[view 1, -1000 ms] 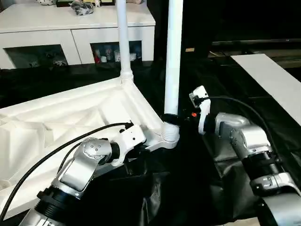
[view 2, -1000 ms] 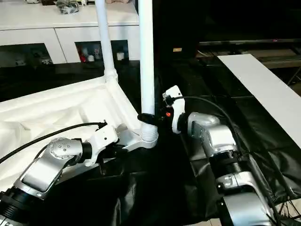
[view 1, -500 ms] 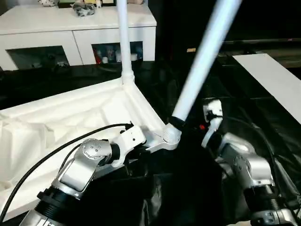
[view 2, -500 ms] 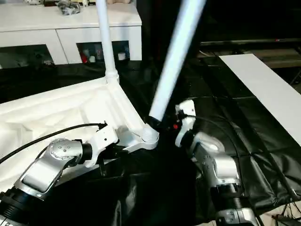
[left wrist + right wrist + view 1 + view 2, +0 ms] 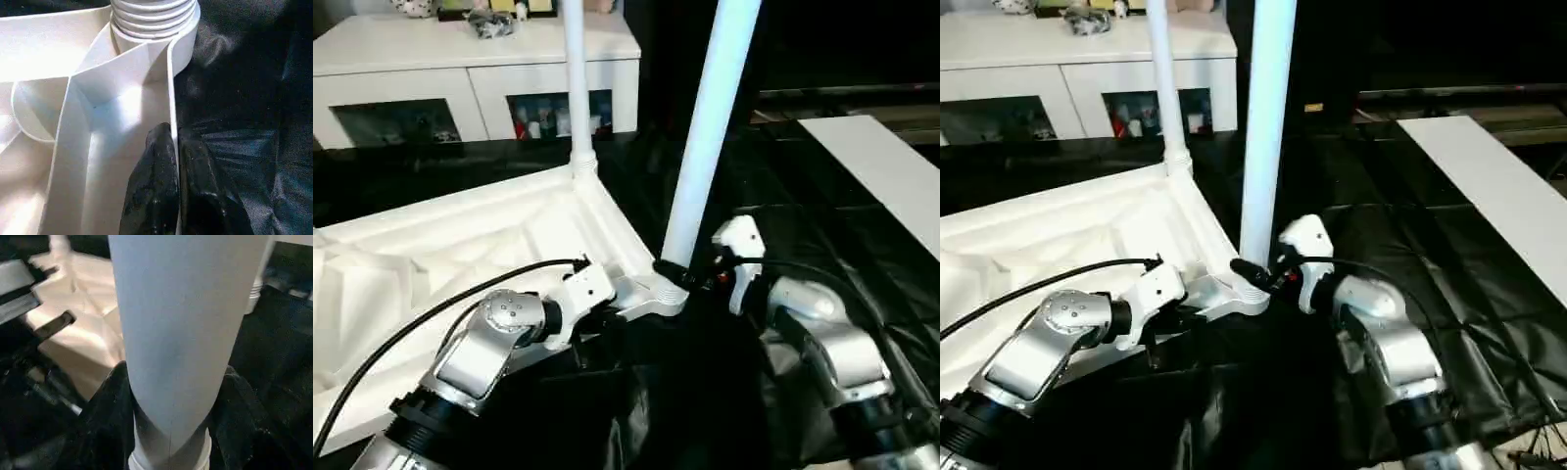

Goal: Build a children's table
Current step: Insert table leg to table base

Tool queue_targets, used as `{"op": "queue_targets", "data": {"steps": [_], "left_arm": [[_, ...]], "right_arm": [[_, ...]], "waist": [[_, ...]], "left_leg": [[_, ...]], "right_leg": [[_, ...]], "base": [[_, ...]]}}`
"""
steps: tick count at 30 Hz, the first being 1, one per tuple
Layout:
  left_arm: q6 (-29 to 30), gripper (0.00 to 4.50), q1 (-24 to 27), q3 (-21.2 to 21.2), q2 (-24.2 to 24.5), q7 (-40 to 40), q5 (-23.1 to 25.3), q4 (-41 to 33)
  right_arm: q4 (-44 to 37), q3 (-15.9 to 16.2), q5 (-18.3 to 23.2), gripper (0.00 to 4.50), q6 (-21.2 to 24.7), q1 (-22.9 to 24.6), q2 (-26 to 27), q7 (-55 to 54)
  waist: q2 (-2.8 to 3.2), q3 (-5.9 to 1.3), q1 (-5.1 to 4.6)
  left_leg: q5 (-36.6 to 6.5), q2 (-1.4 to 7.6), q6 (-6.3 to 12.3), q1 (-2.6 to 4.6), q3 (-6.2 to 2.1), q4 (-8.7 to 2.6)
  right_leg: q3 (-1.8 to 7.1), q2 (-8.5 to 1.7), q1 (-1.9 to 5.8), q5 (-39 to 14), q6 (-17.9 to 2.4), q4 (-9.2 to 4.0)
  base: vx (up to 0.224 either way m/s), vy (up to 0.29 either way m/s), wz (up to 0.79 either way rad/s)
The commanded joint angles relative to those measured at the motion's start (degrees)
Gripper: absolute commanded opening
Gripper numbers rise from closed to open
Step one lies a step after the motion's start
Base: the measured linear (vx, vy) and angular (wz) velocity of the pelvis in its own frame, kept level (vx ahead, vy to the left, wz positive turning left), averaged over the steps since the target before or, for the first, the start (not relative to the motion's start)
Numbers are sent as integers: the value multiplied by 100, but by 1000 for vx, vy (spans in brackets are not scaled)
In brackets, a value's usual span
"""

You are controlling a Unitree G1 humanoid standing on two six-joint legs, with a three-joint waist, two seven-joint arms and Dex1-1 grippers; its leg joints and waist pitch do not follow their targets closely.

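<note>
Half a second back the near leg [image 5: 708, 147] was leaning hard away from the tabletop [image 5: 460, 255]; now it stands closer to upright over the near corner socket [image 5: 664, 290], still tilted a little, and the right arm has drawn in toward that socket with it. Both black fingers [image 5: 105, 416] of the right gripper [image 5: 1258, 275] are clamped on the leg's lower end, one either side of the tube, just above the socket. Against the same socket, the left gripper [image 5: 171, 186] is pinched shut on the thin side wall of the tabletop that runs up to it, its two fingers pressed together with the rim between them. The tabletop lies ribbed side up on black cloth [image 5: 783, 225], the gripped corner nearest the robot. At the next corner along from the socket a second leg [image 5: 576, 88] stands straight up. Beyond the tabletop sits a white cabinet [image 5: 480, 69] with glass doors, and off to the socket's right a flat white board [image 5: 881, 166] lies on the cloth.
</note>
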Motion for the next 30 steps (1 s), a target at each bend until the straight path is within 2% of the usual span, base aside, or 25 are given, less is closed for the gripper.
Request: {"op": "queue_targets", "data": {"steps": [1,2,5,6,12,15,17,18,22,26,29,30], "left_arm": [[-23,0,-52,-28,51,74,152,26],[-21,0,-43,-31,58,82,146,19],[-24,0,-32,-33,71,105,134,13],[-18,0,-29,-13,62,123,114,11],[-52,0,-49,9,78,116,81,42],[-82,0,-60,9,86,92,66,54],[-113,0,-89,-9,112,27,31,56],[-114,0,-93,-17,119,13,27,53],[-102,0,-83,-32,124,-10,12,30],[-100,0,-30,-73,160,-82,-26,-41],[-101,0,-7,-87,178,-104,-48,-73],[-100,0,-1,-86,180,-98,-49,-79]], "right_arm": [[411,637,-284,183,583,333,-92,355],[413,693,-281,183,655,306,-140,441],[472,738,-256,183,776,257,-197,522],[611,623,-217,183,818,227,-140,425],[1114,138,-25,183,822,89,129,37],[1279,-41,66,183,862,3,215,-82],[1710,-341,207,183,1033,-285,295,-215],[1823,-342,188,183,1075,-365,267,-187],[2074,-252,117,183,1206,-521,204,-12],[2639,-201,-17,183,1132,-928,263,12],[2820,-177,-44,183,1094,-1065,274,41],[2839,-172,-53,183,1072,-1080,273,43]], "waist": [[-9,-135,-34],[-67,-138,-44],[-50,-149,-32],[-65,-149,-38],[-54,-152,-51],[-30,-144,-81],[-2,-132,-97],[-15,-125,-117],[-16,-107,-151],[-20,-98,-200],[-13,-94,-213],[-27,-88,-209]], "left_leg": [[-2622,344,-246,169,-179,-496],[-2569,344,-221,156,-170,-494],[-2423,345,-167,152,-159,-489],[-2406,339,-160,140,-160,-491],[-2575,341,-214,160,-169,-495],[-2745,335,-279,161,-184,-506],[-2914,327,-320,182,-193,-507],[-3020,323,-357,172,-211,-516],[-3340,326,-436,206,-240,-506],[-3486,330,-467,196,-265,-526],[-3542,329,-468,194,-268,-524],[-3563,329,-467,198,-267,-524]], "right_leg": [[195,-326,-55,-2148,-744,-584],[194,-320,-47,-2057,-752,-581],[191,-313,-43,-1717,-844,-551],[187,-316,-34,-1696,-865,-544],[183,-317,-52,-1882,-865,-563],[181,-317,-73,-2016,-846,-580],[183,-326,-99,-2187,-845,-597],[166,-323,-93,-2368,-819,-602],[172,-349,-150,-2858,-686,-658],[160,-340,-164,-2822,-694,-655],[160,-343,-173,-2809,-730,-654],[163,-345,-184,-2854,-719,-659]], "base": [[0,0,0],[0,0,0],[0,0,0],[0,0,0],[0,0,0],[0,0,0],[0,0,0],[0,0,0],[0,0,0],[0,0,0],[0,0,0],[0,0,0]]}}
